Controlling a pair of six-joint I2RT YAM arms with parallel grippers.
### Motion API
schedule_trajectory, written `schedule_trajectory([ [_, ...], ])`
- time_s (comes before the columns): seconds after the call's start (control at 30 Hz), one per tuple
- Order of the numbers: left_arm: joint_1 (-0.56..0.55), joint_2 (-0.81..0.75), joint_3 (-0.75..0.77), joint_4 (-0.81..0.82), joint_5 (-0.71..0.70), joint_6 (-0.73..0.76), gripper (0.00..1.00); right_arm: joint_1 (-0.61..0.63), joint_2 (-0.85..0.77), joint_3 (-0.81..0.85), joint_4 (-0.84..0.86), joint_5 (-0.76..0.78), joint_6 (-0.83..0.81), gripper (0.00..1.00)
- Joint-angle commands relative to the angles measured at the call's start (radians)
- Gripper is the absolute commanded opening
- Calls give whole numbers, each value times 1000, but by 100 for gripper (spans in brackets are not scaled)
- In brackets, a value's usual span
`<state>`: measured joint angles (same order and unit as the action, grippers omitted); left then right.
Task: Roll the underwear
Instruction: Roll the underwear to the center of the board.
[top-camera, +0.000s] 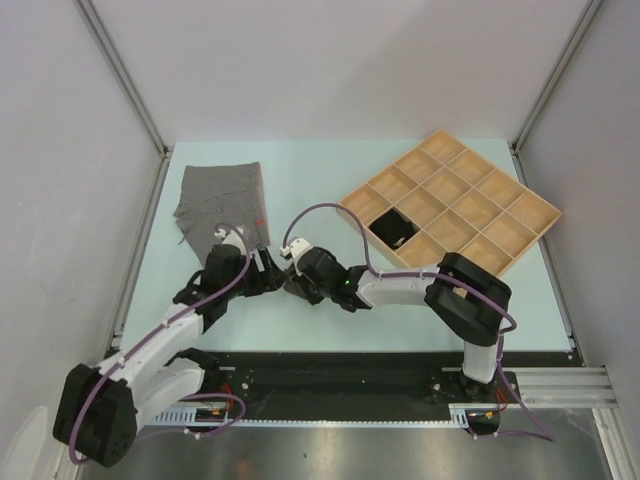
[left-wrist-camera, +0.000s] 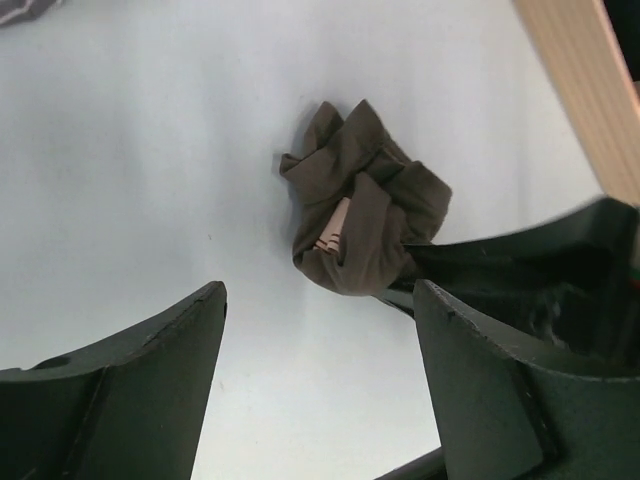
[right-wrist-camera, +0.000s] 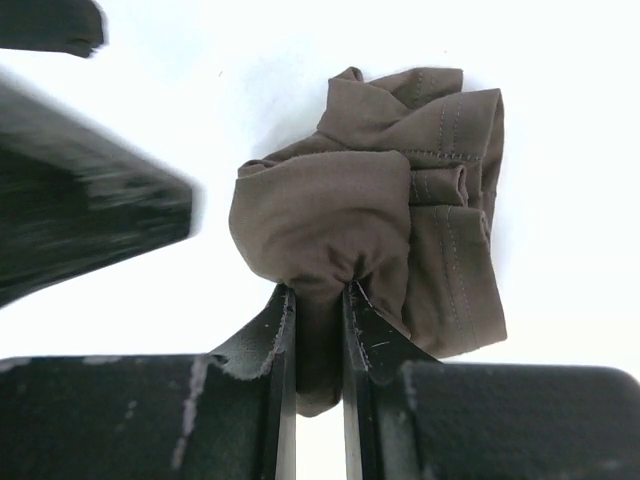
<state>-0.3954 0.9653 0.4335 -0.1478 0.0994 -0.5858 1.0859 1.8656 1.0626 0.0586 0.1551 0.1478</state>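
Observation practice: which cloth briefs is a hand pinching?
The dark brown cloth briefs, in the right hand; grey briefs lie flat, black briefs sit in the wooden tray.

Brown briefs (right-wrist-camera: 350, 200) are a plain dark olive-brown, grey briefs (top-camera: 222, 203) are heathered with a thin orange edge, and the black briefs (top-camera: 393, 230) are pretty much solid. Tray (top-camera: 500, 173) is pale tan wood, table (top-camera: 300, 170) a light minty blue.

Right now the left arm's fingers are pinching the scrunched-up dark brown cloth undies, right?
Not quite. It is the right arm's fingers that are pinching the scrunched-up dark brown cloth undies. The right wrist view shows them shut on a fold of the cloth. The left arm's fingers stand open beside the bundle.
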Motion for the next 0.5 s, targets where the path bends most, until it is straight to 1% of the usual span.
schedule_trajectory([
  [0.0,9,-92,-38,2,-1,6,80,-24,53,-15,-177,-363,113,0],
  [0.13,7,-129,-85,50,49,-6,79,-87,58,-9,-157,-475,144,0],
  [0.27,6,-97,-113,91,74,-23,78,-142,64,-9,-137,-566,157,0],
  [0.47,0,-11,-118,224,95,-54,79,-211,83,-4,-118,-667,170,0],
])
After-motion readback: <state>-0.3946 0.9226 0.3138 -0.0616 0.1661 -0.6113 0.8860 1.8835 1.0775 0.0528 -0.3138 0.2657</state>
